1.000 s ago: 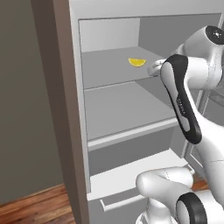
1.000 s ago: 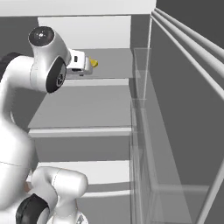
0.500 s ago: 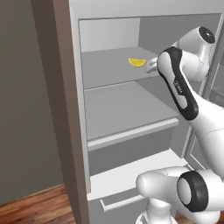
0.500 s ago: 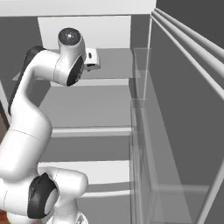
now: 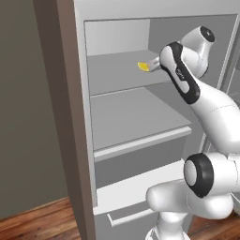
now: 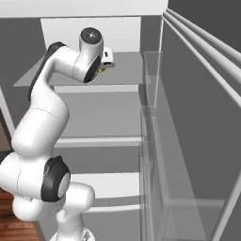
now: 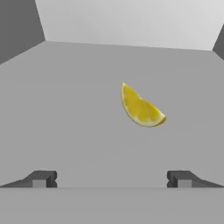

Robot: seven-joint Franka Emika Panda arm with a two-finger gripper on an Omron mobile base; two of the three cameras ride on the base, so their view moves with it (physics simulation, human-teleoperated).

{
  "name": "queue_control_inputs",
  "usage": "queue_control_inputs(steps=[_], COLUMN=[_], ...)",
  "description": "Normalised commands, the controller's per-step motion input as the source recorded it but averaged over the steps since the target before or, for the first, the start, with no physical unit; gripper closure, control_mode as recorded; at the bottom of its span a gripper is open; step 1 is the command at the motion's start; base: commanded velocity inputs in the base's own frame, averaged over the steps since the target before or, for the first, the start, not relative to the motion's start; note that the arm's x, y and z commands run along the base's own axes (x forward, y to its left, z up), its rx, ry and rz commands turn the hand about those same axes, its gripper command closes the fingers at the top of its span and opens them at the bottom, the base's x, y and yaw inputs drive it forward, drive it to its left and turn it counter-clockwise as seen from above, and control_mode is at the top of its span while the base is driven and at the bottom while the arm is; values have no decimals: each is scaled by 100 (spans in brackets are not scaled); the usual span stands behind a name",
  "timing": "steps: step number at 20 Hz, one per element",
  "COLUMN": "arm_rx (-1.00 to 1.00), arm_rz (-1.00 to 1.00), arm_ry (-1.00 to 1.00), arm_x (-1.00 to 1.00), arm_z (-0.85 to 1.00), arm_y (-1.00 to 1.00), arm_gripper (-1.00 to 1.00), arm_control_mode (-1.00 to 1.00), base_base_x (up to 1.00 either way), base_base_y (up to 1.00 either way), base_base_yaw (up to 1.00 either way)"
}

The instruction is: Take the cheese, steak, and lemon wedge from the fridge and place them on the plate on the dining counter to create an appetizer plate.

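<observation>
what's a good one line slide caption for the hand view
Open fingers hover short of the lemon wedge lying alone on a grey fridge shelf.

We see the lemon wedge (image 7: 141, 107) in pale yellow with a deeper yellow rind, lying on a plain light grey shelf (image 7: 78, 122). The fridge (image 5: 122, 122) is light grey inside, grey-brown on its side. Our tool's fingertips (image 7: 41, 178) are dark grey. The floor (image 5: 42, 222) is reddish-brown wood.

You see the lemon wedge (image 7: 141, 107) on the fridge (image 5: 122, 122) top shelf | your gripper (image 7: 111, 178) just before it, jaws spread wide | drawer at the bottom
</observation>
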Motion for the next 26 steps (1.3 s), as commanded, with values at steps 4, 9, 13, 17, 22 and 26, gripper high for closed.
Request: queue_control_inputs(steps=[4,9,13,17,22,26], arm_rx=[0,-1,-1,-2,-4,-7], arm_rz=[0,0,0,0,0,0], arm_ry=[0,0,0,2,5,5], arm_x=[65,64,49,39,25,13], arm_z=[-7,-12,-17,-20,-29,-37], arm_y=[0,0,0,0,8,15], arm_gripper=[-100,-100,-100,-100,-100,-100], arm_control_mode=[-100,-100,-100,-100,-100,-100], base_base_x=[0,0,0,0,0,0], base_base_y=[0,0,0,0,0,0], base_base_yaw=[0,0,0,0,0,0])
